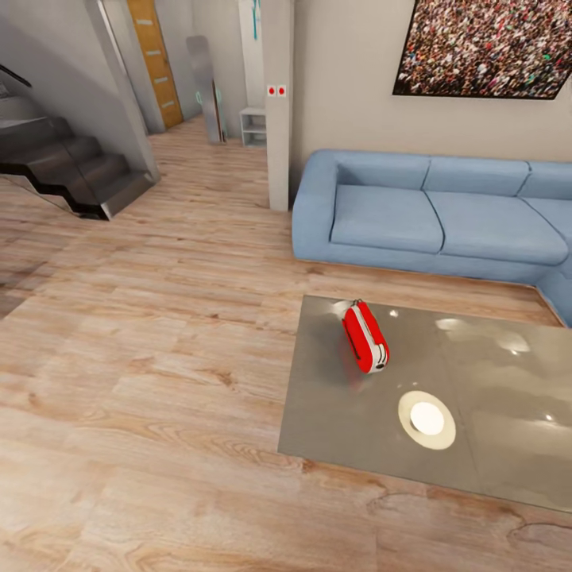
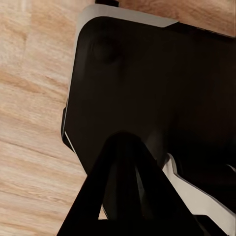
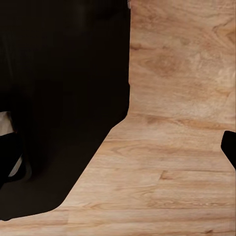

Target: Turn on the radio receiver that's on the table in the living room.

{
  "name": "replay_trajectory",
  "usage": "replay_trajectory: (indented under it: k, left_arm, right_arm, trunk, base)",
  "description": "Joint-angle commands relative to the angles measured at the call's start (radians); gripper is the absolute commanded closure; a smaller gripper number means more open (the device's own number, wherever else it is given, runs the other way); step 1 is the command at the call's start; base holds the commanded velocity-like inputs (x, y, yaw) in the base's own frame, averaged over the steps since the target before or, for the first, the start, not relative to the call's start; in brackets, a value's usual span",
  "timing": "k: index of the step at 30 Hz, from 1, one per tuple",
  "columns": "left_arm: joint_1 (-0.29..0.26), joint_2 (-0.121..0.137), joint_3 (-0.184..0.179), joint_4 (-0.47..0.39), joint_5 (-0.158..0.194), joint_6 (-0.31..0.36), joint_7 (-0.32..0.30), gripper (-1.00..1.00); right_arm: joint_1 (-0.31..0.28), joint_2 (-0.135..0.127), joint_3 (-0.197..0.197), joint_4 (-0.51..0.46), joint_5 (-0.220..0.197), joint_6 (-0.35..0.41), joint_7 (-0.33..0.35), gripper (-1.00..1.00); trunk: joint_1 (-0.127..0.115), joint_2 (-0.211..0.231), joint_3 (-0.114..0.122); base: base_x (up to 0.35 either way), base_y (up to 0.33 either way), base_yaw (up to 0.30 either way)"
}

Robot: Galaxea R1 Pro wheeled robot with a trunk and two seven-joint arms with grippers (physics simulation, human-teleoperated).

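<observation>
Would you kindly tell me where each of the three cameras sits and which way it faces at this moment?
Head view: on the robot's head, looking forward and down at the radio receiver standing on the table, blue sofa behind.
Left wrist view: on the left arm, facing down past the left gripper at the robot's dark body and wooden floor.
Right wrist view: on the right arm, facing down at dark robot body and floor.
Shared: both wrist views show floor and robot body.

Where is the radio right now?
In the head view, the red radio stands on the grey table near its far left corner, in front of the blue sofa.
</observation>
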Motion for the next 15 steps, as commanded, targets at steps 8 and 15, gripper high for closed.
replay_trajectory:
  k: [8, 15]
  left_arm:
    - [0.000, 0.000, 0.000, 0.000, 0.000, 0.000, 0.000, 1.00]
    - [0.000, 0.000, 0.000, 0.000, 0.000, 0.000, 0.000, 1.00]
  right_arm:
    - [0.000, 0.000, 0.000, 0.000, -0.001, 0.000, 0.000, -1.00]
    - [0.000, 0.000, 0.000, 0.000, -0.001, 0.000, 0.000, -1.00]
  trunk:
    - [0.000, 0.000, 0.012]
    - [0.000, 0.000, 0.023]
  base:
    - [0.000, 0.000, 0.000]
    - [0.000, 0.000, 0.000]
